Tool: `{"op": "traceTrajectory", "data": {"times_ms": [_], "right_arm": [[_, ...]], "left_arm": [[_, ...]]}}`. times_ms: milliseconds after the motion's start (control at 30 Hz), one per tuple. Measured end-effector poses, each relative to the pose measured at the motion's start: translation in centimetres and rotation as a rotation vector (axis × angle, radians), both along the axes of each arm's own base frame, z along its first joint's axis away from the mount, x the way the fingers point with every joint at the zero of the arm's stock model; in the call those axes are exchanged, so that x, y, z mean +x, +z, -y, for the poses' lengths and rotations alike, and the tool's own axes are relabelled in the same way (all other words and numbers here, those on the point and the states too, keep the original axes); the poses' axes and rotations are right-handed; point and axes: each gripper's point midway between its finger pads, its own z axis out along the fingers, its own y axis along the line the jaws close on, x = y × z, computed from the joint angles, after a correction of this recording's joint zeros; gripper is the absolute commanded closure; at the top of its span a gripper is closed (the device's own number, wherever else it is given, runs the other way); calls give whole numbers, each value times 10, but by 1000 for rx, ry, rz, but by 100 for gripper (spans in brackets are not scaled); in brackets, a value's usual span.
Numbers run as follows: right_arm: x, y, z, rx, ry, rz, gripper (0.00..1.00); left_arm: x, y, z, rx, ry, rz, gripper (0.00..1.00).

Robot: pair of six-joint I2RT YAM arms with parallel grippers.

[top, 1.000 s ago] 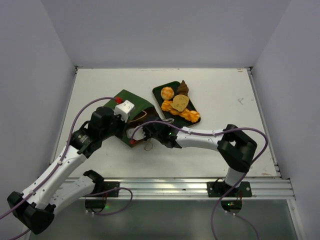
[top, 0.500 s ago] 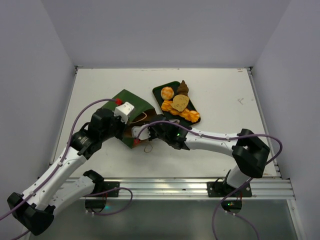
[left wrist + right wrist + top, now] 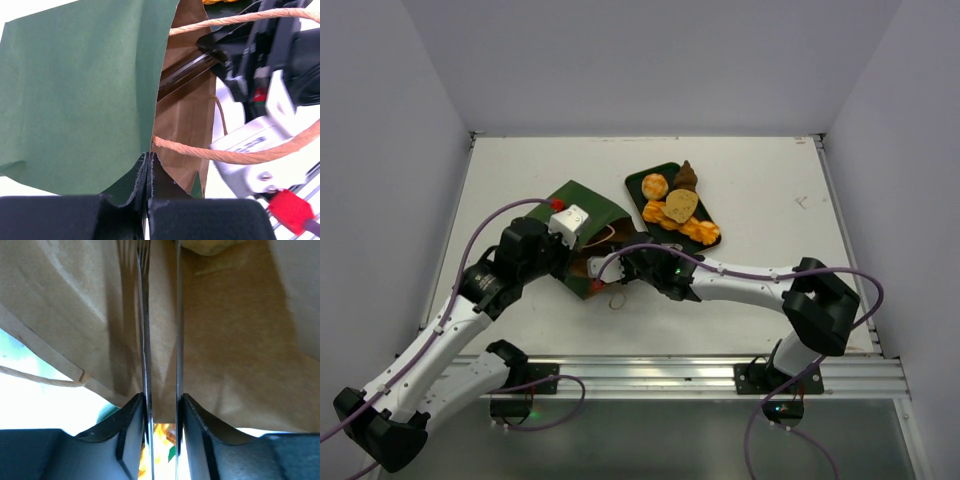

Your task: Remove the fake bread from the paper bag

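Observation:
The paper bag [image 3: 592, 205] lies on its side, dark green outside [image 3: 75, 95] and brown kraft inside [image 3: 187, 115]. My left gripper [image 3: 147, 161] is shut on the edge of the bag's mouth. My right gripper [image 3: 608, 268] reaches into that mouth; its black fingers [image 3: 220, 52] show in the left wrist view. In the right wrist view the right gripper [image 3: 160, 270] stands slightly open between kraft walls with nothing between its fingers. Several pieces of fake bread [image 3: 677, 208] lie on a dark green tray [image 3: 638, 183]. A pale rounded shape [image 3: 210, 244] sits deep in the bag; I cannot tell what it is.
The bag's tan cord handles [image 3: 235, 156] hang across the mouth, one loop [image 3: 617, 300] lying on the white table [image 3: 770, 190]. The tray sits just right of the bag. A metal rail [image 3: 670, 372] runs along the near edge, and grey walls close in three sides.
The right arm has shifted slightly rightward, drawing its gripper back a little in the bag's mouth, and its fingers have parted a little. The left gripper keeps its hold on the bag's edge.

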Motion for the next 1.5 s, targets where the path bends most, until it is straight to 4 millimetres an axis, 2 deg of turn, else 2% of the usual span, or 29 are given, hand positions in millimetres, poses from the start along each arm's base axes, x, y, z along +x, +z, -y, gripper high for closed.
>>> {"op": "traceTrajectory", "data": {"times_ms": [133,233,933,1167,1500], "right_arm": [[1,-12,-1,-26,2,-12,57],[1,-14,-1,-31,1,-12,56],[9,1,-8,3,-16,24,53],[9,-7,-13,-14,-9,16,53],[3,-5,-22,-14,18,21,52]], "left_arm": [[-1,0,1,-3,-5,-2,100],[-1,0,1,-4,-7,-3,100],[-2,-1,4,-7,-19,-11,100],[-3,-1,5,-11,-25,-13,100],[-3,-3,6,-11,-30,-20,100]]}}
